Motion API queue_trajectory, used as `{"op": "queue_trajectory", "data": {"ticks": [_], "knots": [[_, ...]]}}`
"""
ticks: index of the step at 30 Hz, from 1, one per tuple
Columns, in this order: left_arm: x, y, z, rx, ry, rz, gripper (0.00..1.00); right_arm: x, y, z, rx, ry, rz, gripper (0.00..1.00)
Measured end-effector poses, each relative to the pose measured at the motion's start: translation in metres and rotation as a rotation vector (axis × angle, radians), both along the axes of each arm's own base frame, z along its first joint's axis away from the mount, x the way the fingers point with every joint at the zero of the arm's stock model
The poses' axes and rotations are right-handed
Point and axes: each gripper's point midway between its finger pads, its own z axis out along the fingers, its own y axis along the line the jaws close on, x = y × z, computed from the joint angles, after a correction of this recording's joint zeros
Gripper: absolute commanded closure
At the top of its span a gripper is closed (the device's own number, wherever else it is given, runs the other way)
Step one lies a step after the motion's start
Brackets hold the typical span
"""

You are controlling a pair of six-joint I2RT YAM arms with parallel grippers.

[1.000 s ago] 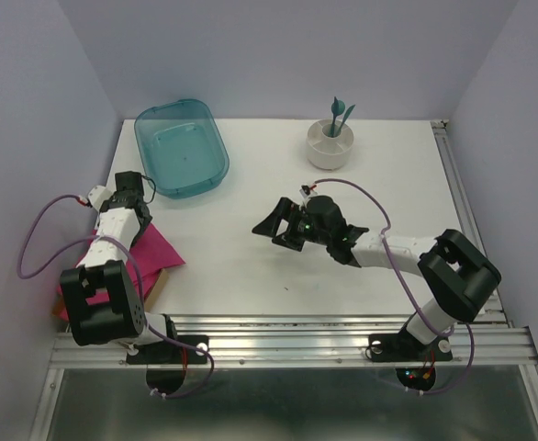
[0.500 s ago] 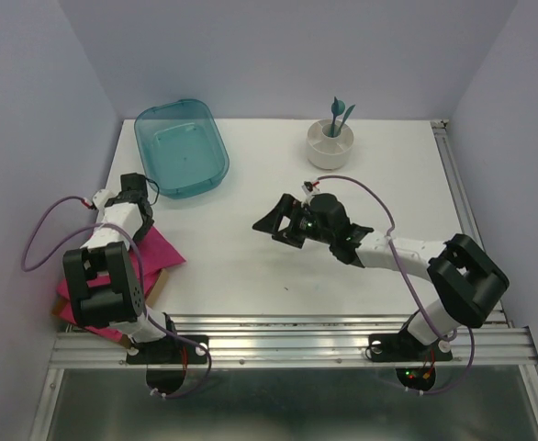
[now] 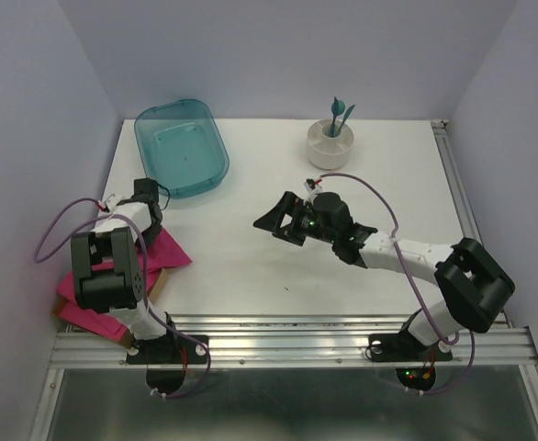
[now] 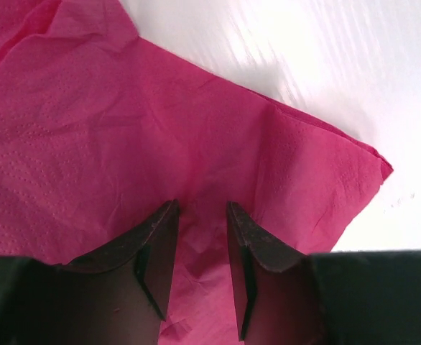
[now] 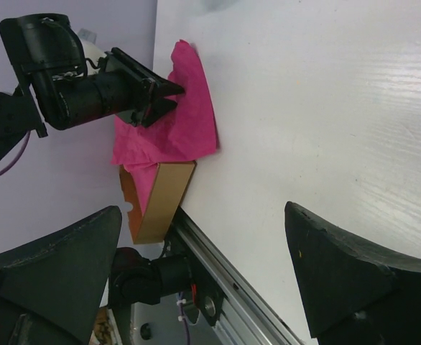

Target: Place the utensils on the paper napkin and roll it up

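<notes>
At the near-left corner of the surface [image 3: 278,266] sits a brown cardboard box [image 5: 160,198] with a pile of pink napkins [image 3: 72,285] on it, part of the pile hanging toward the left edge. The paper napkin [image 4: 268,158] lies on top of that pile. It spills off the box toward the middle of the surface, and one pointed corner rests flat on the bare white top.

The left end effector [image 4: 202,208] is down on this napkin, just beyond the box and close to the left edge. Its fingers [image 4: 160,251] are drawn narrow, with only a slim gap between them. The paper is puckered into creases between the tips, but no fold of the sheet is pinched. In the right wrist view the napkin lies low under those tips.

The right end effector [image 5: 203,214] hangs above the middle of the surface, well apart from the napkin and turned toward the left edge. Its jaws are spread wide and there is nothing between them.

Farther back, near the far-left corner, lies a clear teal plastic tray [image 3: 182,156] with rounded corners. Along the far edge, right of centre, stands a round white cup [image 3: 329,147]. The utensils [image 3: 340,112] stand upright in it, and two dark-teal ends show above its rim. They are well apart from both end effectors and from the napkin.
</notes>
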Motion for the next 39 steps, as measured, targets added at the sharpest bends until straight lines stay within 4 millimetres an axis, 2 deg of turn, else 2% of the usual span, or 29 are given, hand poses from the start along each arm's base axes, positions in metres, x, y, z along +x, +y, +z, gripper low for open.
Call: {"op": "queue_trajectory", "data": {"ticks": [9,14,18,21,23,24,26,27,29,31,33,36,37,38,39], "knots": [[0.015,-0.043,-0.009,-0.021,-0.017,-0.117,0.57,0.0,-0.004,0.008,-0.002,-0.023,-0.011,0.0],[0.024,-0.085,-0.01,-0.05,-0.065,-0.208,0.57,0.003,-0.016,0.015,-0.037,-0.054,-0.056,0.0],[0.024,-0.137,-0.009,-0.1,-0.101,-0.313,0.56,0.005,-0.03,0.02,-0.079,-0.077,-0.104,0.0],[0.025,-0.19,-0.008,-0.149,-0.118,-0.411,0.55,0.009,-0.047,0.025,-0.115,-0.093,-0.159,0.0],[0.033,-0.218,-0.008,-0.159,-0.121,-0.466,0.54,0.016,-0.067,0.036,-0.129,-0.114,-0.219,0.0],[0.043,-0.242,-0.006,-0.173,-0.137,-0.503,0.54,0.021,-0.082,0.044,-0.131,-0.133,-0.263,0.0],[0.058,-0.271,-0.005,-0.199,-0.17,-0.546,0.54,0.026,-0.102,0.055,-0.13,-0.158,-0.319,0.0],[0.068,-0.292,-0.003,-0.221,-0.192,-0.578,0.53,0.028,-0.118,0.062,-0.13,-0.172,-0.358,0.0],[0.078,-0.322,-0.001,-0.25,-0.21,-0.63,0.5,0.033,-0.137,0.066,-0.138,-0.183,-0.406,0.0],[0.083,-0.348,0.006,-0.262,-0.226,-0.687,0.44,0.036,-0.152,0.06,-0.165,-0.173,-0.441,0.0],[0.08,-0.363,0.018,-0.267,-0.247,-0.738,0.41,0.038,-0.158,0.049,-0.192,-0.157,-0.452,0.0],[0.078,-0.36,0.045,-0.265,-0.293,-0.774,0.36,0.037,-0.159,0.029,-0.237,-0.126,-0.44,0.01],[0.077,-0.354,0.055,-0.258,-0.312,-0.776,0.24,0.038,-0.157,0.024,-0.246,-0.119,-0.429,0.03],[0.076,-0.346,0.066,-0.253,-0.332,-0.776,0.07,0.04,-0.154,0.019,-0.254,-0.114,-0.418,0.06],[0.074,-0.336,0.08,-0.244,-0.359,-0.773,0.06,0.043,-0.151,0.01,-0.268,-0.102,-0.406,0.09]]}}
